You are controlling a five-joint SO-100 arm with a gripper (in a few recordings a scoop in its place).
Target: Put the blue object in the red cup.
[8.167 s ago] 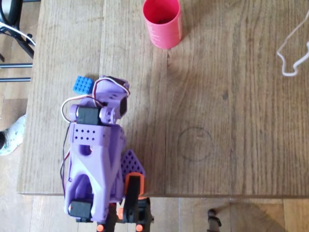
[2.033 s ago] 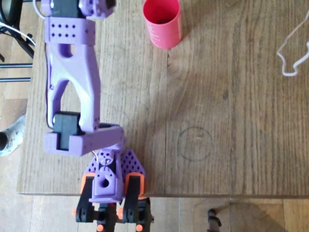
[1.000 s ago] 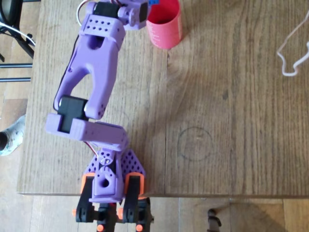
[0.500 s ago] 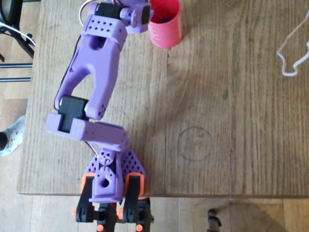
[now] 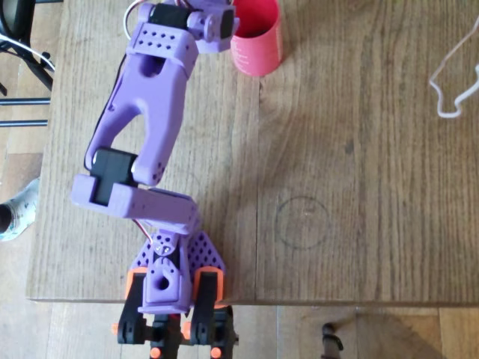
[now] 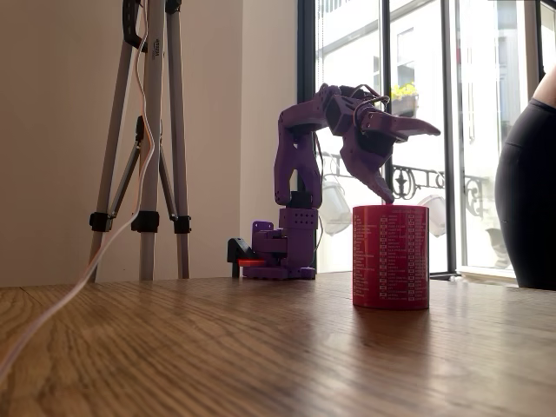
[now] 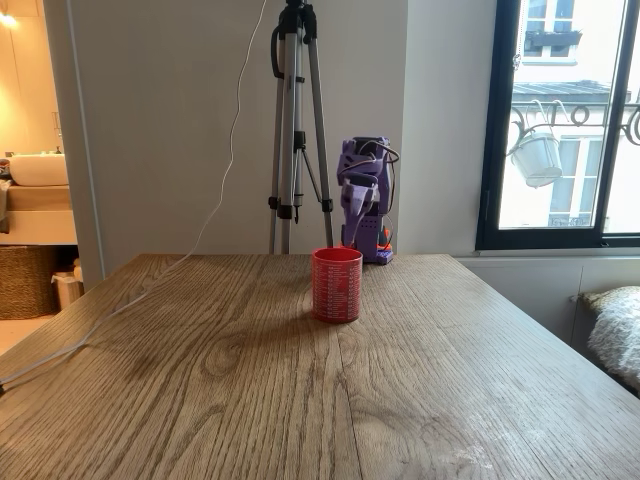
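Looking across the wooden counter (image 7: 300,380) from its near edge, we first meet the cup (image 7: 337,284), standing upright near the middle of the boards. Behind it our purple arm (image 7: 362,195) rises from its base at the far edge, with a tripod (image 7: 295,120) on the floor beyond, a window (image 7: 560,120) to the right and a white cable (image 7: 150,290) trailing off the left side.

From the side, in a fixed view, the cup (image 6: 391,256) stands closest, and our hand (image 6: 389,161) hangs directly over its mouth with the jaws spread wide apart; the lower finger (image 6: 373,182) points down to just above the rim, the upper one reaches out level. Nothing sits between them. A person (image 6: 530,191) stands at the right edge.

From overhead, the arm (image 5: 142,112) stretches from its base (image 5: 168,292) to the cup (image 5: 256,37) at the top, the wrist overlapping its left rim. We cannot see the brick in any view; whether it lies inside the cup we cannot tell.
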